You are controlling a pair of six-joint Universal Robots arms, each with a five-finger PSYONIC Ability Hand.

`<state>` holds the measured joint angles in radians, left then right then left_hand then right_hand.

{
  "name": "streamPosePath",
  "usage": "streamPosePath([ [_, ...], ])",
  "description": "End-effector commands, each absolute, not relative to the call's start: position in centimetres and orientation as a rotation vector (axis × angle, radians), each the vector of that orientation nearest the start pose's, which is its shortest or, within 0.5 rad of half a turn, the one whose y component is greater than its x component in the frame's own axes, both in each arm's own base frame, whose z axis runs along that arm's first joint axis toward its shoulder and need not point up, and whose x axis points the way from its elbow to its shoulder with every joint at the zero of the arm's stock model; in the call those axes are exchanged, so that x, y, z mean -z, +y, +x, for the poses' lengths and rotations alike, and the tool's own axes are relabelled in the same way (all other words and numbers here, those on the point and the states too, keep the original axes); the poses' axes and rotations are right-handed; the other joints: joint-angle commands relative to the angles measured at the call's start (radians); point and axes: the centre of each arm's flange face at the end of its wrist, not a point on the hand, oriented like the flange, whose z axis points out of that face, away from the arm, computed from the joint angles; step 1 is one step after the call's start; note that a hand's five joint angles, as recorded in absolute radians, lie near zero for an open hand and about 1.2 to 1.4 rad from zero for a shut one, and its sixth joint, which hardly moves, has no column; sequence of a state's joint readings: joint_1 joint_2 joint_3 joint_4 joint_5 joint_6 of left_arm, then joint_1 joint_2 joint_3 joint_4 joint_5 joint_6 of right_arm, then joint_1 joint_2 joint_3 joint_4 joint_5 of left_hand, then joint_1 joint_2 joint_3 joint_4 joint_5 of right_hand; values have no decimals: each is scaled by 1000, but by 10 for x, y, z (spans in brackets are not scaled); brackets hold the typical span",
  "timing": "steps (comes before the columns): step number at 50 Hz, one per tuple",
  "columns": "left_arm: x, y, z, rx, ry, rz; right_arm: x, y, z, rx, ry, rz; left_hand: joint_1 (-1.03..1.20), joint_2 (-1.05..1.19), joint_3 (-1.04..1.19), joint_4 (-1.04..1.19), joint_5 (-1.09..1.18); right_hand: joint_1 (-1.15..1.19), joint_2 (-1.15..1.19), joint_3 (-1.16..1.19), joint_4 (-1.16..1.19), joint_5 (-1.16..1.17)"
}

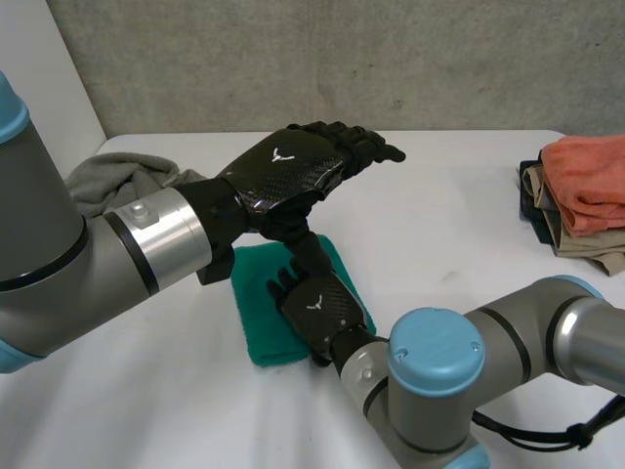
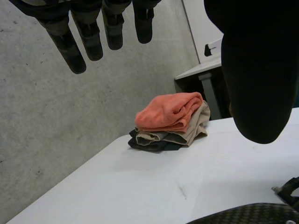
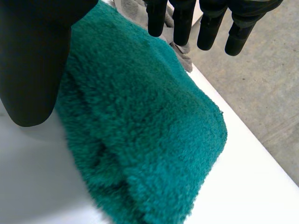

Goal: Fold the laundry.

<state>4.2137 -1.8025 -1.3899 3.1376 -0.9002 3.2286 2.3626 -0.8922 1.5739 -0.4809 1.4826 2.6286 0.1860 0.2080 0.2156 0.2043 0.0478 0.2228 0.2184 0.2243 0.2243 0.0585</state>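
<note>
Head view: the folded green towel lies at lower centre of the table. The right hand lies over it with fingers straight and slightly spread, probably to flatten the fold. The left hand hovers above with straight fingers holding nothing, likely kept clear. A folded stack sits at the right edge.

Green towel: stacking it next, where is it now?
In the head view, the green towel lies folded at the table centre, beneath the right hand, left hand above.
</note>
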Motion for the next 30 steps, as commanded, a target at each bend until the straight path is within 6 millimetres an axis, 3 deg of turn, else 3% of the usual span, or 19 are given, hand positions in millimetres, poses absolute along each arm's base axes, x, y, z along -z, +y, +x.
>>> streamPosePath([
  [1,-289,-206,-326,-1514,-1521,-1063,-106,-187,386,1846,1722,-1426,1,-21,-28,-17,-35,182,186,180,180,172],
  [8,-288,-208,-325,-1513,-1527,-1059,-105,-199,396,1872,1708,-1404,-5,-27,-34,-23,-41,546,550,544,544,535],
  [10,-288,-208,-325,-1513,-1527,-1059,-104,-205,395,1882,1716,-1398,-5,-27,-34,-23,-41,806,810,804,804,796],
  [11,-288,-208,-325,-1513,-1527,-1059,-105,-211,395,1893,1723,-1385,-5,-27,-34,-23,-41,1170,1174,1168,1168,1160],
  [14,-288,-209,-325,-1515,-1529,-1056,-112,-220,394,1932,1718,-1360,-5,-27,-34,-23,-41,1174,1178,1172,1172,1163],
  [18,-292,-212,-323,-1531,-1527,-1049,-137,-242,393,2028,1692,-1280,-2,-24,-31,-20,-38,1174,1178,1172,1172,1163],
  [19,-292,-213,-323,-1535,-1525,-1049,-154,-252,393,2087,1667,-1238,-2,-24,-31,-20,-38,1174,1178,1172,1172,1163],
  [21,-296,-214,-322,-1549,-1517,-1048,-167,-261,392,2129,1649,-1201,-2,-24,-31,-20,-38,1174,1178,1172,1172,1163],
  [26,-313,-215,-320,-1603,-1477,-1041,-211,-299,374,2272,1616,-1065,-2,-24,-31,-20,-38,1174,1178,1172,1172,1163],
  [30,-319,-218,-318,-1625,-1466,-1036,-225,-310,365,2298,1632,-1043,1,-21,-28,-17,-35,1174,1178,1172,1172,1163],
])
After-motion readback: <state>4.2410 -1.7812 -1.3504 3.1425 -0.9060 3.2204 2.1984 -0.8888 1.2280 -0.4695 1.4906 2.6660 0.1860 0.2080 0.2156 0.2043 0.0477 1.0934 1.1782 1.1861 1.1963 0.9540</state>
